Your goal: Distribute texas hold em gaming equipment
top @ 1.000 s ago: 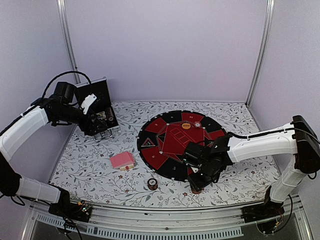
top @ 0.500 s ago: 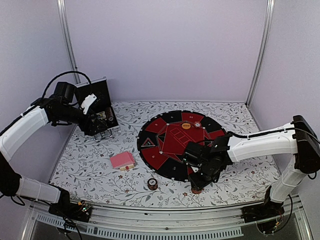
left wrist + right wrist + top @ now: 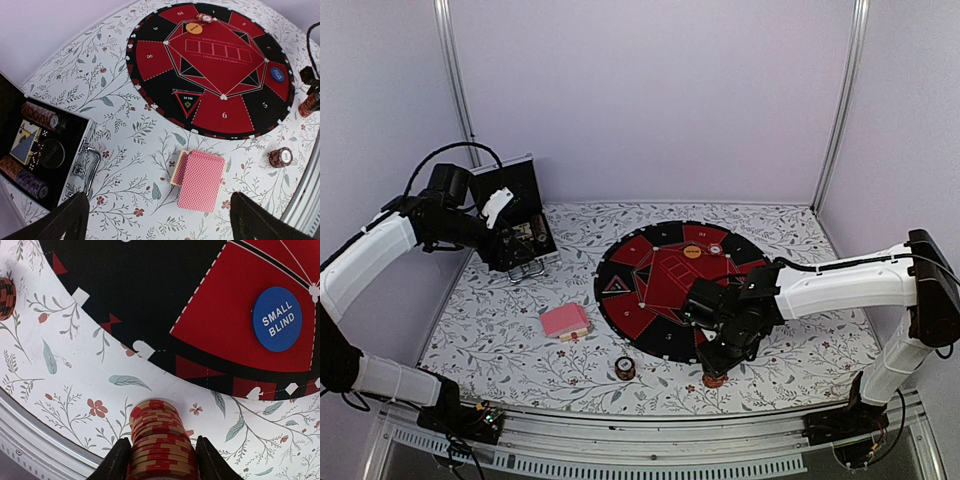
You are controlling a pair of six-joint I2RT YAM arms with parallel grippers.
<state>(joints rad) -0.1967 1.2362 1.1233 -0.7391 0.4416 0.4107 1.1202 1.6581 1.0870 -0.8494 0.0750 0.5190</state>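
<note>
Right tool (image 3: 161, 462) clamps a stack of red-and-tan poker chips (image 3: 157, 425) on the floral worktop (image 3: 75, 365); left tool (image 3: 160, 220) gapes wide, empty.

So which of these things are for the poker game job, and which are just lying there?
For the job: pink cards, red chip stack, brown chip stack, blue disc, orange disc, black case.
Just lying about: flowery tablecloth.

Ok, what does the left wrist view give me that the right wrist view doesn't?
Only left wrist: the open case, the pink card deck, the orange button. Only right wrist: the right gripper closed against both sides of the red chip stack, and SMALL BLIND legible on the blue button. Both: that stack and button, the round mat, the brown chip stack.
</note>
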